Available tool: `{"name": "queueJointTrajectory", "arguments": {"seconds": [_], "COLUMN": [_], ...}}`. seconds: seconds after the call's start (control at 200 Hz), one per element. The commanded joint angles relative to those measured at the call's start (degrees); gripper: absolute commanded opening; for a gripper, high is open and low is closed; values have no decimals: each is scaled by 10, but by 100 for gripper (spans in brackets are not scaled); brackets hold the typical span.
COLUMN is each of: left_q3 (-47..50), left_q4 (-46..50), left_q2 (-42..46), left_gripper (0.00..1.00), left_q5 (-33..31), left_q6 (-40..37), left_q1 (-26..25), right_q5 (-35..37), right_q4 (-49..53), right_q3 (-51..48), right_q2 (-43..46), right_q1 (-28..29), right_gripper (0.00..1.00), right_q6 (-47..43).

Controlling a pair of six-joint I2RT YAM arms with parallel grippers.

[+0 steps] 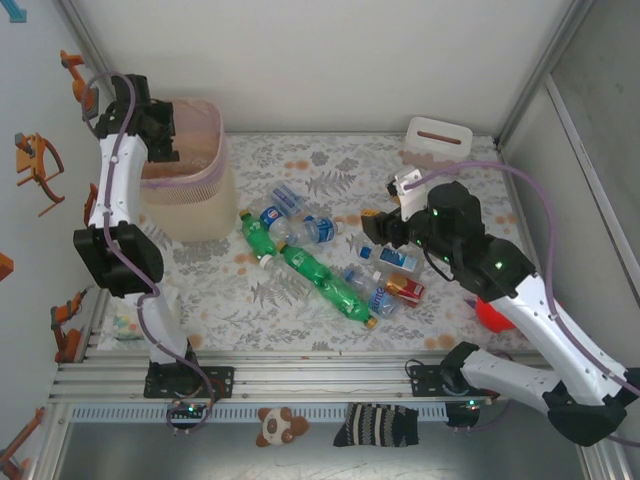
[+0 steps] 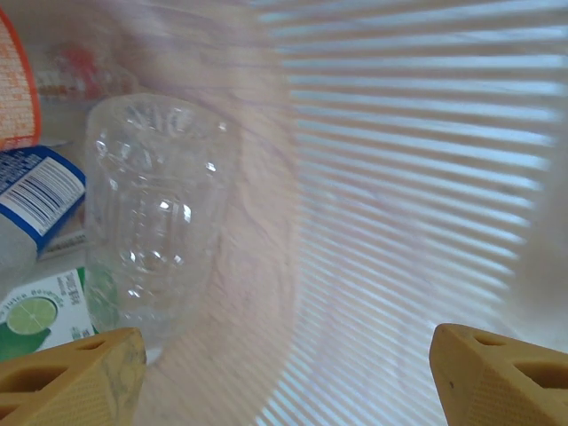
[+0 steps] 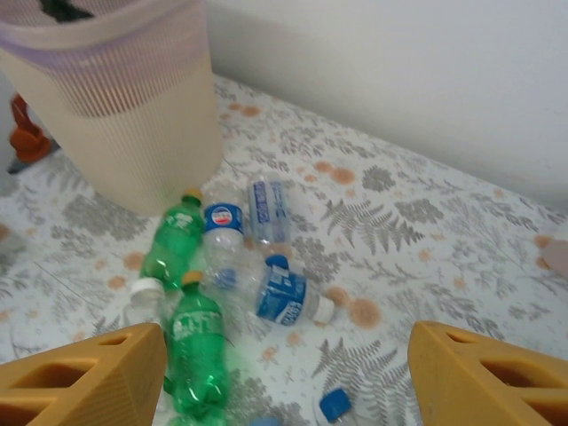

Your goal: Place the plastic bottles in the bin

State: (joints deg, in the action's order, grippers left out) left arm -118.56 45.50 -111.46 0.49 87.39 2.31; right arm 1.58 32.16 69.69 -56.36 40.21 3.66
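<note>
From above, the left arm (image 1: pixel 110 190) bends over the bin (image 1: pixel 215 150), a beige wastebasket with a pink liner at the far left of the desk (image 1: pixel 330 160). What lies inside the bin cannot be made out from that height. The left wrist view looks down into it. The left pincer (image 2: pixel 286 355) stands wide with nothing between its fingers (image 2: pixel 80 382), and just beyond the left finger a clear bottle (image 2: pixel 155 231) lies against the pale liner. Beside it are a blue-labelled bottle (image 2: pixel 35 200), a green label with a lime (image 2: pixel 35 315) and an orange label (image 2: pixel 13 80) at the frame's edge. The slotted wall (image 2: pixel 417 133) of the bin curves away on the right.

The overhead view spreads out the bottles on the desk. Three green bottles (image 1: pixel 258 238) lie end to end in a diagonal line among several clear ones with blue labels (image 1: pixel 318 230), well apart from the bin's mouth. A small red-labelled bottle (image 1: pixel 405 290) lies at the right end of the group, and a white box with a slot (image 1: pixel 438 142) stands at the far right.

The right pincer (image 3: pixel 288 355) hangs above this group, its fingers (image 3: pixel 488 373) spread wide and holding nothing. Its wrist view shows one green bottle's yellow cap (image 3: pixel 191 195) close to the bin's base, with a blue-capped bottle (image 3: pixel 284 297) between the fingers' line of sight.
</note>
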Motion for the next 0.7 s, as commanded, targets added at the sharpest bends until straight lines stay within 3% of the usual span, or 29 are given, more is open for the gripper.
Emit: {"name": "queueJointTrajectory", "arguments": {"seconds": [0.0, 0.28, 0.506, 0.696], "left_q3": [-18, 25, 180, 273], "left_q4": [11, -50, -176, -190], "left_q2": [41, 121, 241, 327], "left_gripper": [83, 83, 83, 85], "left_q5": [22, 88, 161, 204], "left_q6": [-29, -134, -204, -253], "left_q1": [3, 3, 4, 3], "right_q5": [1, 1, 14, 30], "right_q4": [70, 179, 225, 235], "right_q3": [33, 91, 138, 163], "right_q2": [-27, -176, -313, -413], "right_q1": [-16, -39, -49, -53], "right_gripper": [70, 62, 60, 58], "right_q6": [-51, -132, -171, -190]}}
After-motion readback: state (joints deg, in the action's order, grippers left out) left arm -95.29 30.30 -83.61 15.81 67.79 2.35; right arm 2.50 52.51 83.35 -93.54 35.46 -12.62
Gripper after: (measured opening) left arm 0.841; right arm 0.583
